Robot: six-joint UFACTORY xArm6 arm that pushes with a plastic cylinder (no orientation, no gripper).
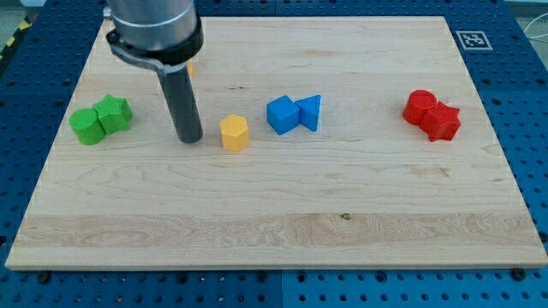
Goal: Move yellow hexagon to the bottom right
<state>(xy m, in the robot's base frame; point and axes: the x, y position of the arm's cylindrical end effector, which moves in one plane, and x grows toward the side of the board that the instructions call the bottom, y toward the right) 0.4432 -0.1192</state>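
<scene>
The yellow hexagon (234,133) stands on the wooden board a little left of the view's centre. My tip (189,139) rests on the board just to the hexagon's left, a small gap apart from it. The dark rod rises from the tip to the arm's grey body at the view's top left. A sliver of another yellow block (193,67) shows behind the rod, mostly hidden.
Two green blocks (100,119) sit touching at the view's left. A blue cube (282,114) and a blue triangle (310,112) sit together right of the hexagon. Two red blocks (431,115) sit touching at the right. The wooden board (282,227) lies on a blue perforated table.
</scene>
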